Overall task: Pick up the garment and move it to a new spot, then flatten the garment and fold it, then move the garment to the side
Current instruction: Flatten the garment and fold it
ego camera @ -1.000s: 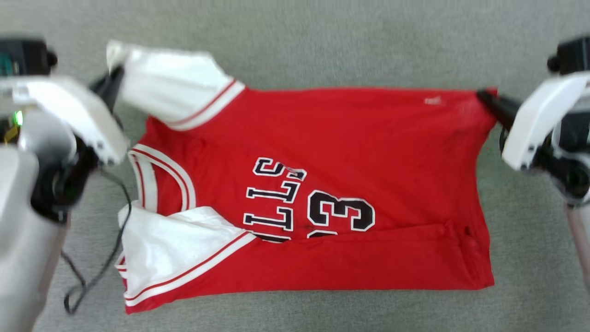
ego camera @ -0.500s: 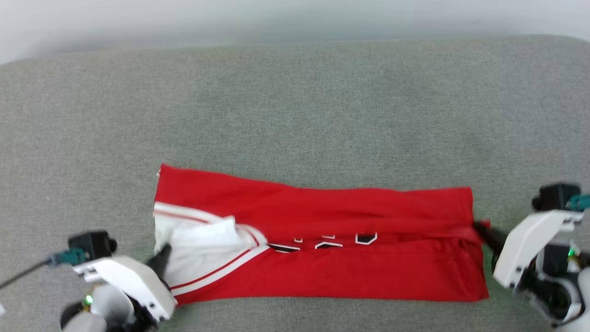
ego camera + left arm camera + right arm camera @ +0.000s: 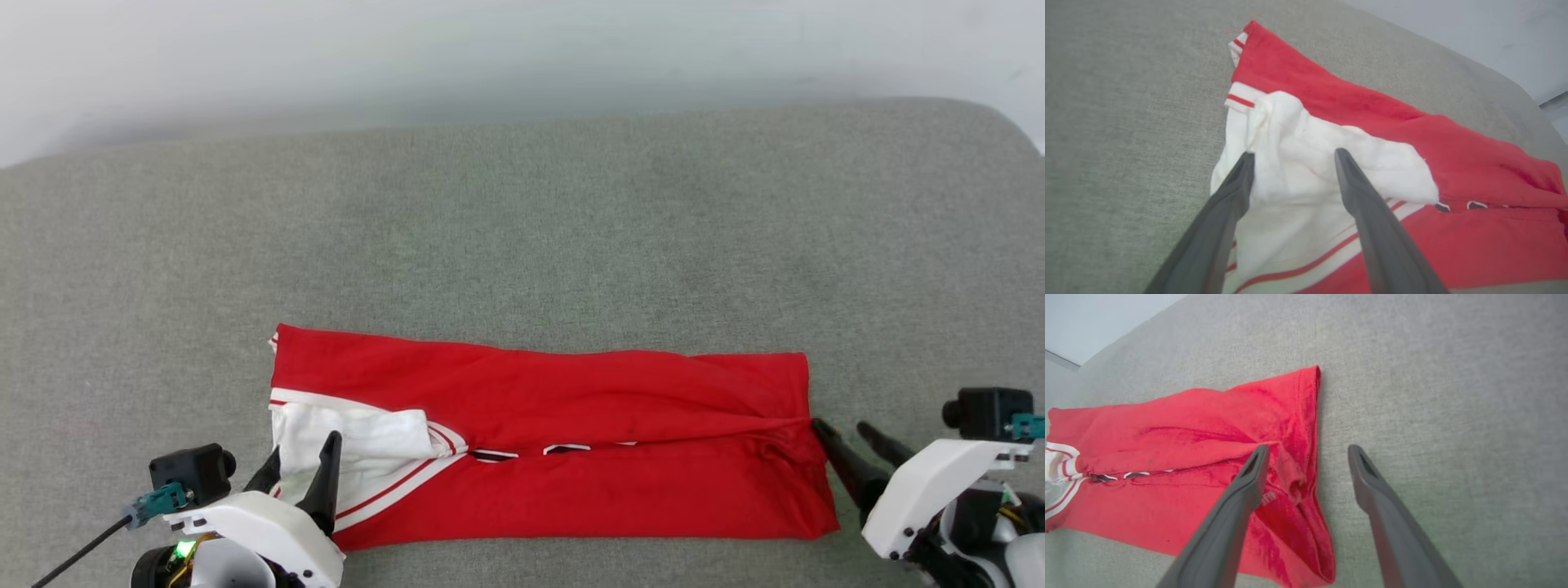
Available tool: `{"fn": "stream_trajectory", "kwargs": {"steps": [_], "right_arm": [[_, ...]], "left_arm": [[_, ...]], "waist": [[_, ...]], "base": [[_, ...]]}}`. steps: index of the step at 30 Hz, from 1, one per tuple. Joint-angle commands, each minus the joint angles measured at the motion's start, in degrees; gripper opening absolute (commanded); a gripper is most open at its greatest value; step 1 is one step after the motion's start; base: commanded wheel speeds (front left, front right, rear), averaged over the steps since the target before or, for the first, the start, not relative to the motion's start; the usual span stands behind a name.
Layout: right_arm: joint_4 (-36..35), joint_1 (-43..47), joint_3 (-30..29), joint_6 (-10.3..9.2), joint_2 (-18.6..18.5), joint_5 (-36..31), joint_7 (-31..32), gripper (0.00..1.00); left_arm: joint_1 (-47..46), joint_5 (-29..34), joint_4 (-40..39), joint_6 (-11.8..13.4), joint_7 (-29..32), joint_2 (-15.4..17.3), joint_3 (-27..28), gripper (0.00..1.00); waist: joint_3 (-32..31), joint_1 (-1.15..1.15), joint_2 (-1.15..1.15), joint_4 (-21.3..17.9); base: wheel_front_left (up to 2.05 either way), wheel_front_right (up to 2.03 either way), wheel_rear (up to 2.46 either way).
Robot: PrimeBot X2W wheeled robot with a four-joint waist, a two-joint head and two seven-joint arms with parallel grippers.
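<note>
Left gripper [image 3: 300, 457] and right gripper [image 3: 839, 429] have just opened, releasing the garment [image 3: 571, 400]. Lengthwise fold laid near cushion [image 3: 522, 229] front edge; cross-fold likely remains.

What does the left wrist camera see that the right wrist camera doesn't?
Left wrist camera: the left gripper, open, with its fingers spread above the bunched white sleeve. Right wrist camera: the right gripper, open, with one finger above the red hem end and the other above the grey surface. Both: the folded red garment lying on that grey surface, with bits of dark lettering peeking from the fold.
</note>
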Motion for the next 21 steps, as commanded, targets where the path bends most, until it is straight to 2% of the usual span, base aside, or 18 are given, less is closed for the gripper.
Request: {"fn": "stream_trajectory", "kwargs": {"steps": [1,6,10,13,16,21], "right_arm": [[-1.77,0.97,-0.46,-0.02,-0.70,-0.37,-0.36,1.00],[-5.18,1.39,-3.07,-0.02,-1.83,-0.91,1.68,1.00],[-6.27,0.76,-6.38,-0.01,-2.74,-1.64,6.15,1.00],[-6.56,0.33,-8.83,-0.02,-3.43,-2.77,10.01,1.00],[-6.86,0.34,-10.80,-0.02,-3.26,-4.20,14.18,1.00],[-6.51,-1.44,-12.30,-0.02,-0.76,-6.40,20.62,1.00]], "left_arm": [[0.58,0.69,-0.64,0.55,-1.07,-0.38,0.09,1.00],[1.03,3.20,-3.03,2.65,-4.36,-0.55,0.25,1.00],[0.60,6.72,-5.66,4.93,-8.37,-0.52,0.49,1.00],[-0.11,8.79,-7.47,5.66,-10.25,-0.54,0.56,1.00],[-1.03,10.87,-9.44,6.26,-11.23,-0.56,0.23,1.00],[-2.23,14.01,-13.76,7.72,-11.94,-0.98,-0.63,1.00]], "waist": [[-1.65,0.00,0.00,-0.35],[-3.93,0.00,0.00,-0.88],[-5.61,0.00,0.00,-0.43],[-6.01,0.00,0.00,0.63],[-5.84,0.00,0.00,2.07],[-3.70,0.00,0.00,4.70]], "base": [[0.00,0.00,0.00],[0.00,0.00,0.00],[0.00,0.00,0.00],[0.00,0.00,0.00],[0.00,0.00,0.00],[0.00,0.00,0.00]]}}
